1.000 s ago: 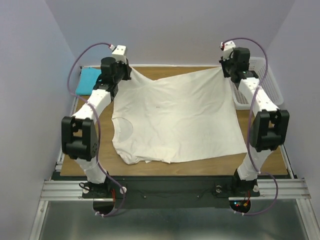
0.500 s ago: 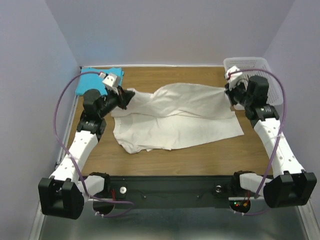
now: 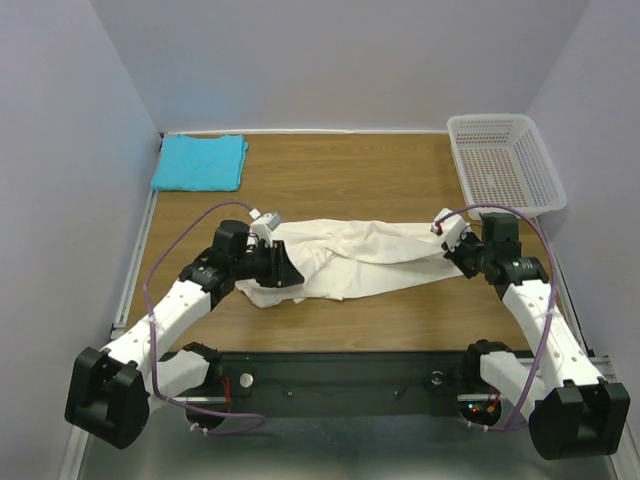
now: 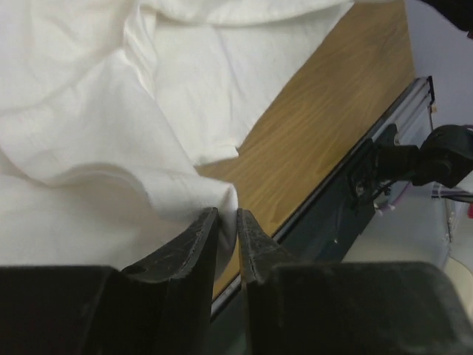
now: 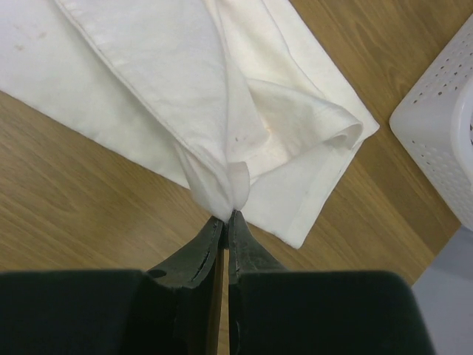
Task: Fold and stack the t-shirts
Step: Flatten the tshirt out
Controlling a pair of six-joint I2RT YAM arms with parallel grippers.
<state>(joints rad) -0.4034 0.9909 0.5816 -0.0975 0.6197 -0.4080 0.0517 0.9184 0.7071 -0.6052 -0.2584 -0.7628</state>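
Wooden table (image 3: 380, 190) is seen from above, closed in by pale lilac walls (image 3: 330, 60). White shirt (image 3: 350, 262) is laid crumpled in a long band across the near half of the table, stretched side to side between the two arms. Its left end is being let go by the left gripper (image 4: 225, 222): jaws are opening with a hem of cloth still between them (only a thin sliver of gap is seen in the wrist view). Its right end is gripped by the right gripper (image 5: 225, 218), jaws almost together on a small bunched fold, with layered cloth spread on the wood just past the fingertips. Both grippers are held low, near the tabletop. Blue shirt (image 3: 200, 162) is found folded flat at the far left corner, well apart from the white shirt and from both grippers. White mesh basket (image 3: 505, 165) is set at the far right corner, beside the right wall, apart from both shirts.
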